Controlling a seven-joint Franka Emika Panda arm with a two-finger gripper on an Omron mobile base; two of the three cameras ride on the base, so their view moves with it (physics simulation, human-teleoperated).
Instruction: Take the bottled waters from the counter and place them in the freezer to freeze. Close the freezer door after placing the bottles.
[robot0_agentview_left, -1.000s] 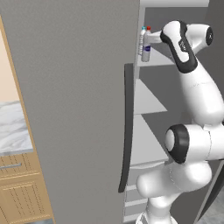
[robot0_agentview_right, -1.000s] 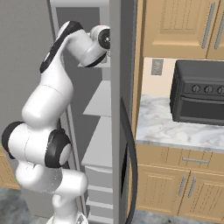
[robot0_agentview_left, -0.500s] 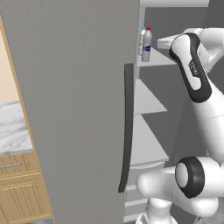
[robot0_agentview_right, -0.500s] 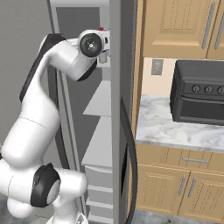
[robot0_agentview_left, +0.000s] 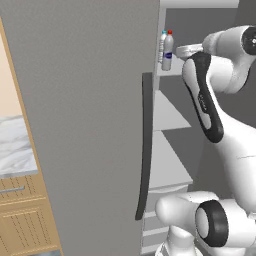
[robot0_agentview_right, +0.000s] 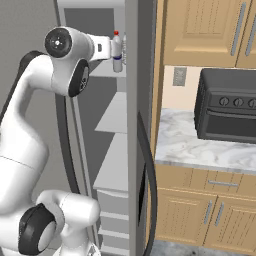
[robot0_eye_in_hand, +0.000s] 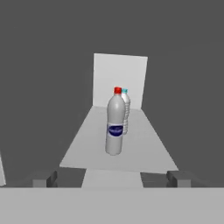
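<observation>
The gripper (robot0_eye_in_hand: 112, 179) stood wide open and empty, its tips apart, short of the shelf (robot0_eye_in_hand: 144, 151); the red bottle (robot0_eye_in_hand: 115, 127) stood upright on it near the front edge in the freezer (robot0_agentview_left: 175, 115), the teal bottle (robot0_eye_in_hand: 125, 105) just behind, the door (robot0_agentview_left: 85, 125) open

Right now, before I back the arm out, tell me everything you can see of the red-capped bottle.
The red-capped bottle is a small white plastic bottle with a blue label around its lower middle. It stands upright on the freezer's top white shelf, near the shelf's front edge. The teal-capped bottle stands close behind it; whether they touch is unclear. Nothing grips it: the jaws stand apart, short of it.
</observation>
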